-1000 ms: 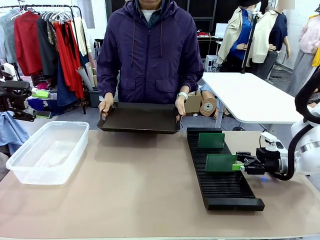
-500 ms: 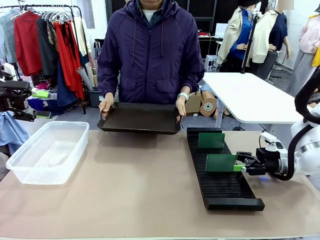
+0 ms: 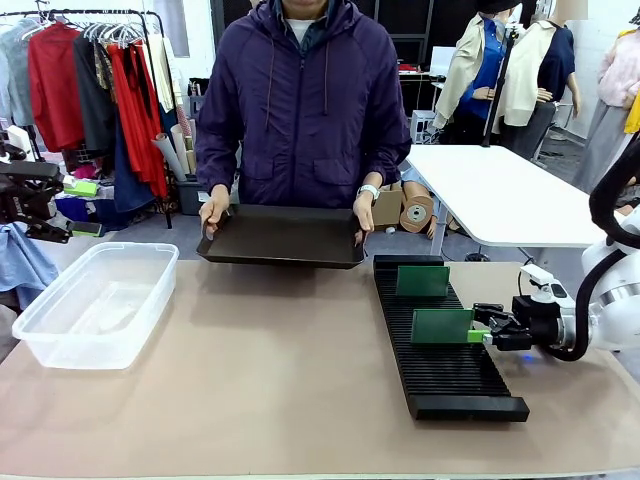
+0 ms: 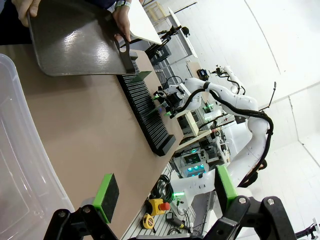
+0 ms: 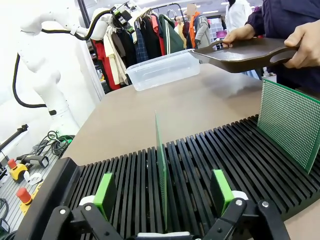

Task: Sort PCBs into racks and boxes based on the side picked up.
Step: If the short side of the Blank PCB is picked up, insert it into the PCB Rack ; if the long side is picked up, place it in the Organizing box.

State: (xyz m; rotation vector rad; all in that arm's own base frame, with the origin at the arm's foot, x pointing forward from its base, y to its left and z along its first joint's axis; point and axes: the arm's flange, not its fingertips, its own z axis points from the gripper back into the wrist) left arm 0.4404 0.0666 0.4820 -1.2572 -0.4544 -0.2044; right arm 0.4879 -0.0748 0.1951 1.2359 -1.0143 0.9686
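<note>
A clothes rail [image 3: 90, 60] stands behind; a white table [image 3: 500, 190] sits right

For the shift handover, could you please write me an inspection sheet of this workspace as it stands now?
Surface: tan table, flat and bare in the middle.
Job's things: two PCBs upright in the black rack; clear box holds no boards.
Clutter: nothing seen on the table; a person holds a dark tray at the far edge.
Grippers: right gripper open, astride the nearer PCB; left gripper open, holding nothing.
Cables: black hose on the right arm.
Surroundings: clothes rack, white table behind.
</note>
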